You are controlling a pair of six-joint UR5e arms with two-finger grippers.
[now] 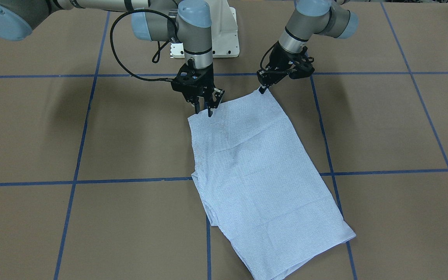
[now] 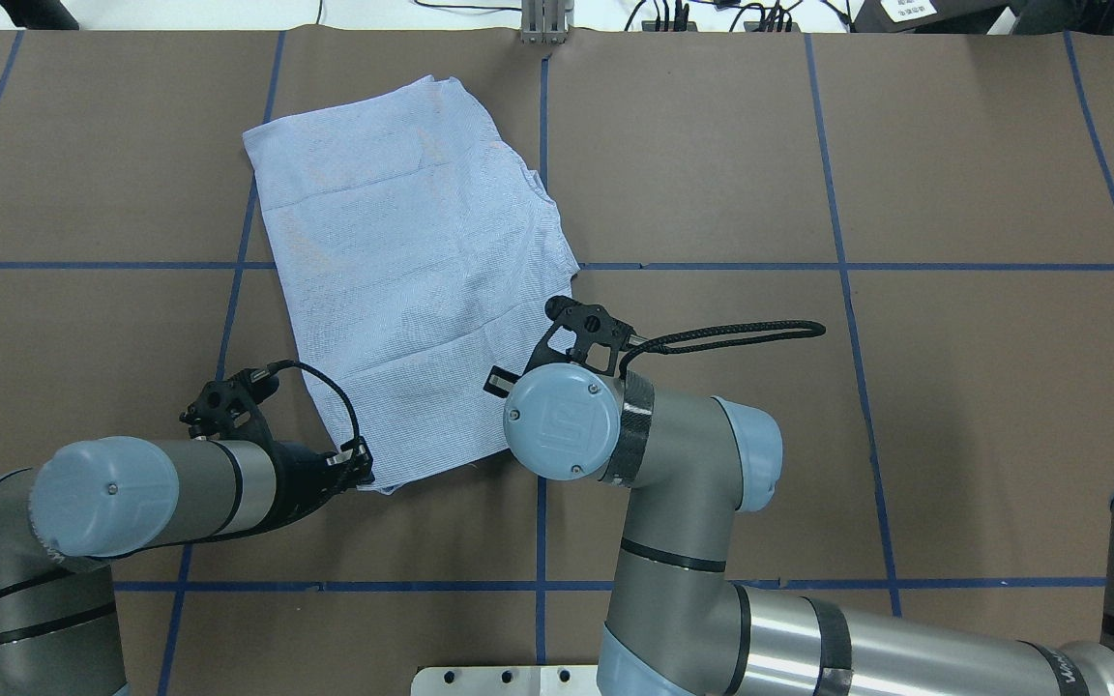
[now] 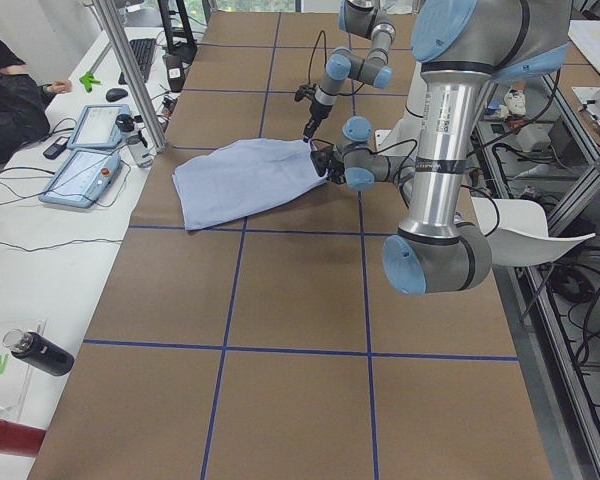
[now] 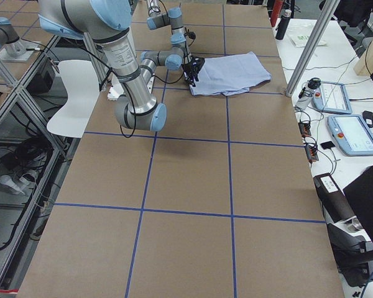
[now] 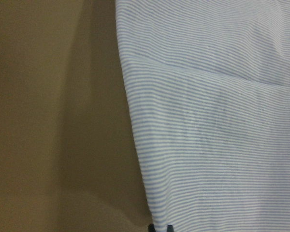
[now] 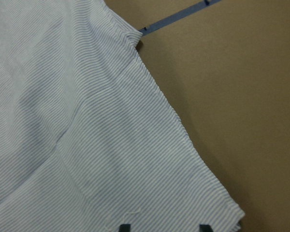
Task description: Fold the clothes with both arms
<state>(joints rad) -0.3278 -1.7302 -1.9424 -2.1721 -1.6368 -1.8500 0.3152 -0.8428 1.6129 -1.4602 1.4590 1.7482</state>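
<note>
Shirt [image 1: 259, 171] folded flat on table [image 1: 383, 128]. Left gripper [image 1: 262, 90] seems pinched on near corner; right gripper [image 1: 203, 109] jaws apart over other corner. Risk: right grabs top layer only, lift goes uneven, fold skews.

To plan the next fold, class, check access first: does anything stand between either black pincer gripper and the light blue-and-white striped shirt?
Nothing visible does. The left gripper pinches one robot-side corner of the light blue-and-white striped shirt; the right gripper is open at the other corner.
</note>
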